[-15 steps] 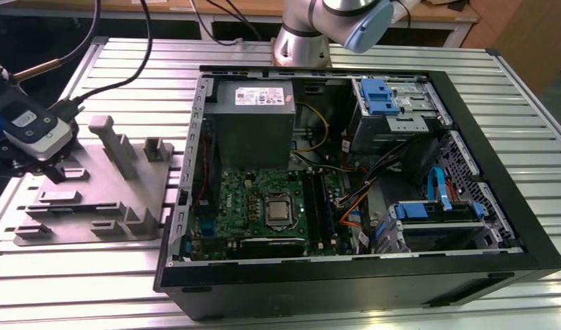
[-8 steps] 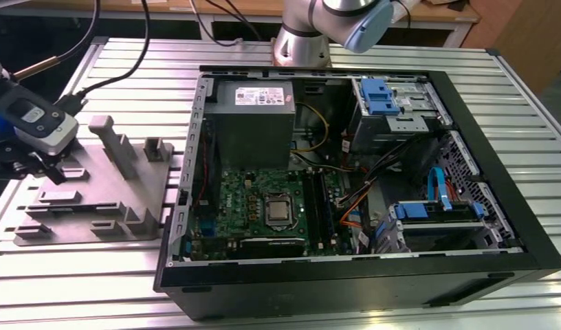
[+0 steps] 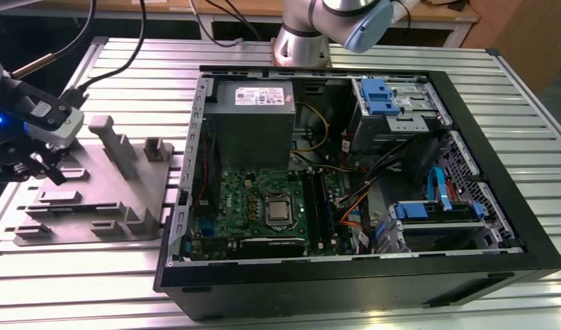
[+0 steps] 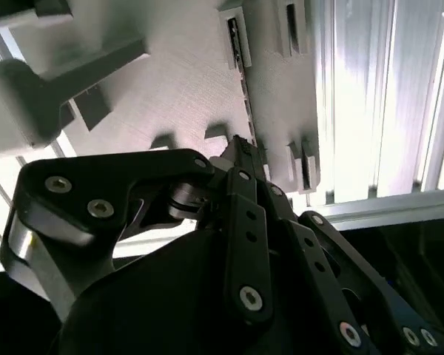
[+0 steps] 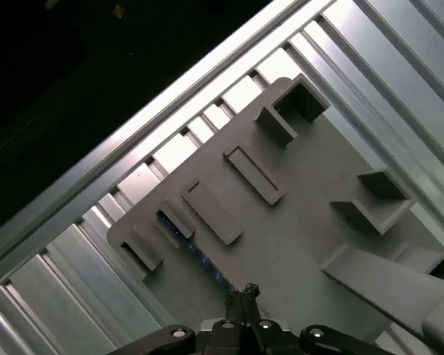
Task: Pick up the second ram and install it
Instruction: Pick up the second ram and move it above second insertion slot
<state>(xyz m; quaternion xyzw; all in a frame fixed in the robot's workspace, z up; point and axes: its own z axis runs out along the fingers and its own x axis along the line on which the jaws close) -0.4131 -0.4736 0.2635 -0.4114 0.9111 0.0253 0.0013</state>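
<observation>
– Exterior view: what sits on the tabletop (image 3: 79, 275)?

– An open computer case (image 3: 354, 282) lies on the slatted metal, with a green board (image 3: 262, 196) and a gray power box (image 3: 253, 113) inside. A gray plate (image 3: 106, 206) with raised blocks and slots lies just beside the case, toward the exterior view's left.

– Where is the hand?

– The hand (image 3: 44, 170) hangs low over the plate's outer part, well apart from the case.

– And the second ram?

– In the second wrist view the second ram (image 4: 243, 81) is a thin dark strip on edge along the plate (image 4: 177, 81), running behind the hand (image 4: 242, 151). In the first wrist view the second ram (image 5: 200, 255) shows as a bluish line leading to the hand (image 5: 248, 290).

– Is the hand gripping it?

– The fingertips are drawn together with nothing between them. The strip rests in the plate.
</observation>
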